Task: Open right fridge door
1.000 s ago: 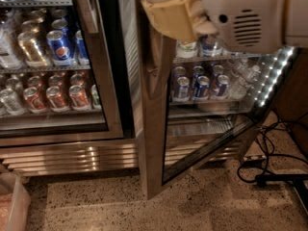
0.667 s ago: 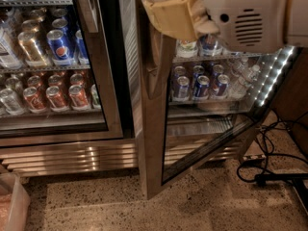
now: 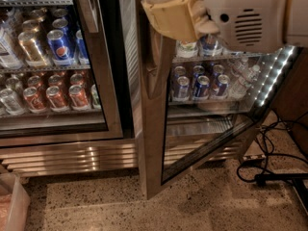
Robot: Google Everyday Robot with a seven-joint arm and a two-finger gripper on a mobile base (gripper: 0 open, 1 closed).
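Standing ajar in the camera view, the right fridge door (image 3: 153, 143) has its free edge turned toward the camera. Its steel frame runs from the top of the picture down to the speckled floor (image 3: 110, 206). Its glass panel angles back and to the right, toward a hinge side next to the strip of lights (image 3: 274, 76). The door has come away from the closed left door (image 3: 108, 81), and a dark gap shows between them.

The gripper (image 3: 173, 16) is at the top of the picture, right at the free edge of the open door and level with the top of the handle (image 3: 155, 71). The handle's long axis is vertical, and it runs straight down from just under the gripper. Whether the gripper is clamped on the handle, only pressed against it, or released cannot be told, because its beige body hides the contact.

Since the hinge lies to the right and further back, opening the door wider would probably mean carrying the free edge toward the camera and around to the right. The black cables (image 3: 269, 172) lie on the floor on that side.
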